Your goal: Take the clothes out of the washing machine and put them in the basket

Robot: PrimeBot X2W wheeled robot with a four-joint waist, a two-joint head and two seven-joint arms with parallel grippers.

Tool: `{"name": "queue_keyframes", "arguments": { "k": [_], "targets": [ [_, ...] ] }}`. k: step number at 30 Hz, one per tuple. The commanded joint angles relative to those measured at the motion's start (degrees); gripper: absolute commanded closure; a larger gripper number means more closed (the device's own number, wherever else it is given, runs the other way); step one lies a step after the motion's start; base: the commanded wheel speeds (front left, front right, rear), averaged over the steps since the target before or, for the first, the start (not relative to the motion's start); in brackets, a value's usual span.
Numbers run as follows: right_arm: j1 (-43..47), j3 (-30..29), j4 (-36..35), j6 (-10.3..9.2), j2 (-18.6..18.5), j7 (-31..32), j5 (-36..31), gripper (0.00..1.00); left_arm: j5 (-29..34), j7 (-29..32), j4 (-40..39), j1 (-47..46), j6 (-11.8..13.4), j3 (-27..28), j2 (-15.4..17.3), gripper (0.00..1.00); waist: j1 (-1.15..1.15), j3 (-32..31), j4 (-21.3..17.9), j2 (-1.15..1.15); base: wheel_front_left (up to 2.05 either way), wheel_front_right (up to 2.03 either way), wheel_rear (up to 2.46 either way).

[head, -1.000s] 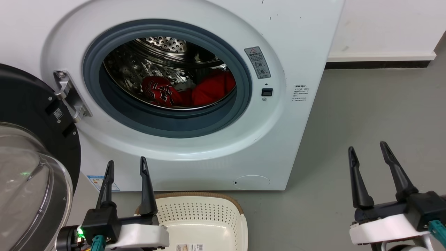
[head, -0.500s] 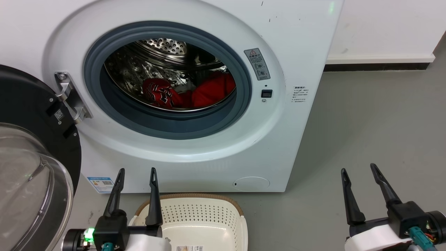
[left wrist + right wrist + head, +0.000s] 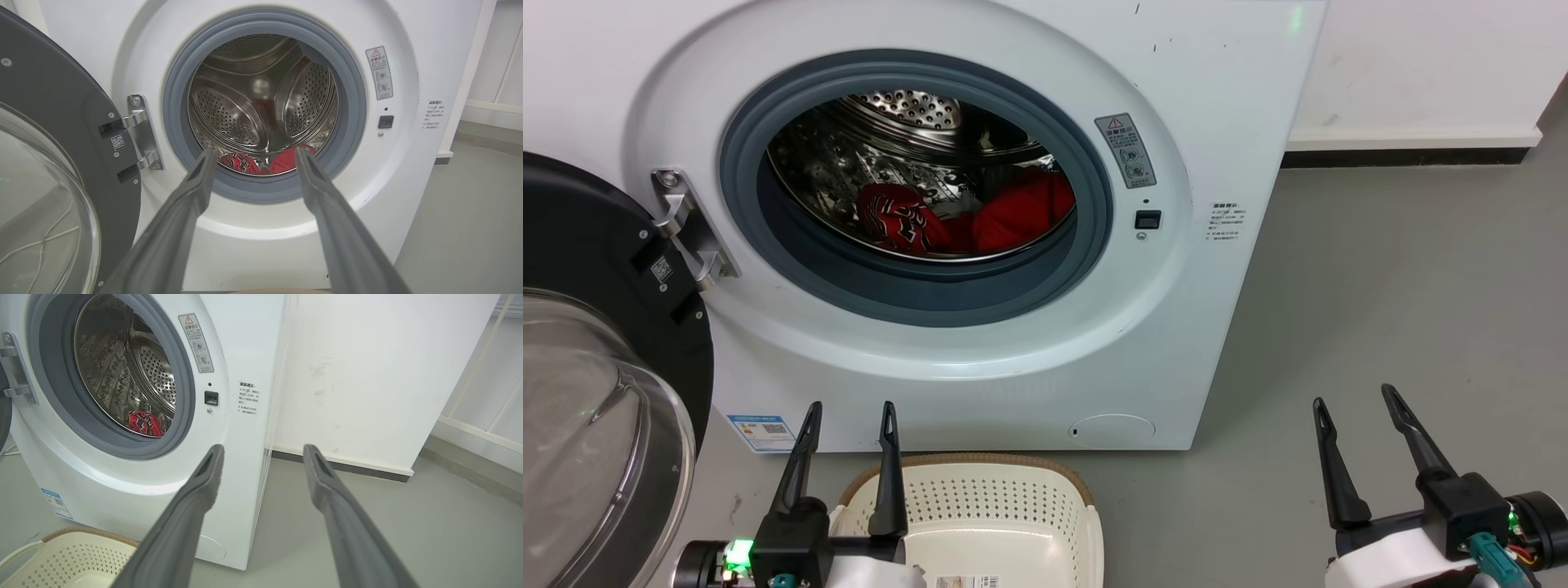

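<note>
Red clothes: low inside the washing machine, beyond both hands.
Basket: at the machine's foot.
Left hand: spread, empty, before the machine.
Right hand: spread, empty, off its right side.

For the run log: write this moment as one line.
door open | clothes in drum | basket on floor before washer | left gripper open, near basket | right gripper open, over floor
</note>
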Motion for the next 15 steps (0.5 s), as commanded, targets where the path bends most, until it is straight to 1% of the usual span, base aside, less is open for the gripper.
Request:
{"name": "queue_keyframes", "arguments": {
  "k": [1, 6, 9, 12, 13, 14, 15],
  "targets": [
    [-0.45, 0.04, -0.05, -0.04, -0.03, -0.12, 0.25, 0.00, 0.47, -0.18, 0.05, 0.08, -0.16, 0.35, -0.03, 0.00, 0.00, 0.06, -0.01, 0.00, 0.00, 0.00, 0.00],
    [-1.03, -0.13, 0.10, -0.04, -0.05, -0.12, 0.35, 0.00, 0.65, -0.17, 0.10, 0.18, -0.64, 0.81, -0.12, 0.00, 0.00, 0.77, -0.79, 0.00, 0.00, 0.00, 0.00],
    [-1.83, -0.60, 0.44, -0.04, -0.02, -0.12, -0.02, 0.00, 1.10, -0.17, 0.87, -0.74, -1.57, 0.85, 0.60, 0.00, 0.00, 2.70, -2.24, 0.00, 0.00, 0.00, 0.00],
    [-3.57, -0.44, -0.28, -0.04, -0.01, -0.12, 0.37, 0.00, 0.96, -0.17, 1.54, -3.26, -2.41, 1.61, 1.49, 0.00, 0.00, 6.66, -4.60, 0.00, 0.00, 0.00, 0.00],
    [-4.14, -0.49, -0.62, -0.04, -0.02, -0.12, 0.80, 0.00, 1.05, -0.17, 1.86, -4.24, -2.88, 1.96, 2.23, 0.00, 0.00, 8.30, -5.53, 0.00, 0.00, 0.00, 0.00],
    [-5.67, -1.12, -1.81, -0.05, -0.03, -0.12, 1.18, 0.00, 1.27, -0.17, 2.32, -7.29, -3.79, 2.94, 3.99, 0.00, 0.00, 12.23, -7.58, 0.00, 0.00, 0.00, 0.00],
    [-6.52, -1.92, -2.32, -0.05, -0.05, -0.11, 1.98, 0.00, 1.40, -0.17, 2.75, -9.07, -4.39, 3.38, 5.17, 0.00, 0.00, 14.17, -8.58, 0.00, 0.00, 0.00, 0.00]
  ]
}}
